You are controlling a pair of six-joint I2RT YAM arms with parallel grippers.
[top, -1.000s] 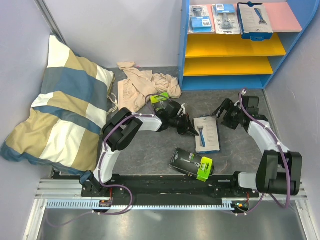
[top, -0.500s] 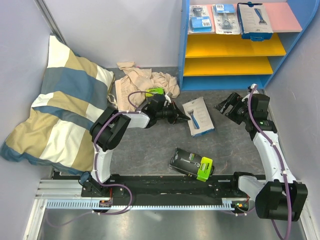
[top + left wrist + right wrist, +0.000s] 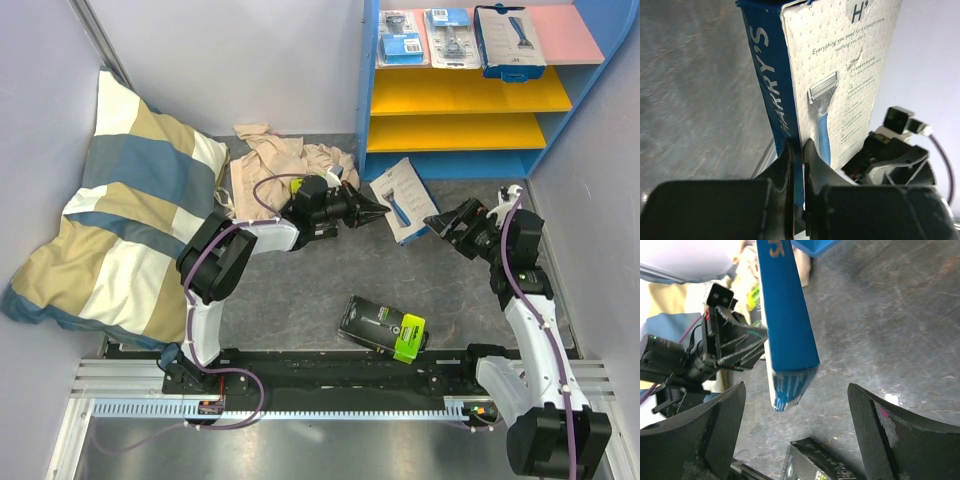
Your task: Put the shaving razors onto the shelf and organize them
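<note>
Left gripper (image 3: pixel 801 150) pinched, right gripper (image 3: pixel 440 225) agape

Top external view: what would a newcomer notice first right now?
The left gripper pinches a white-blue razor box mid-table before the blue-framed shelf, the open right gripper facing it. Three razor packs lie on the pink top board; a black lime-ended box lies in the foreground.
</note>
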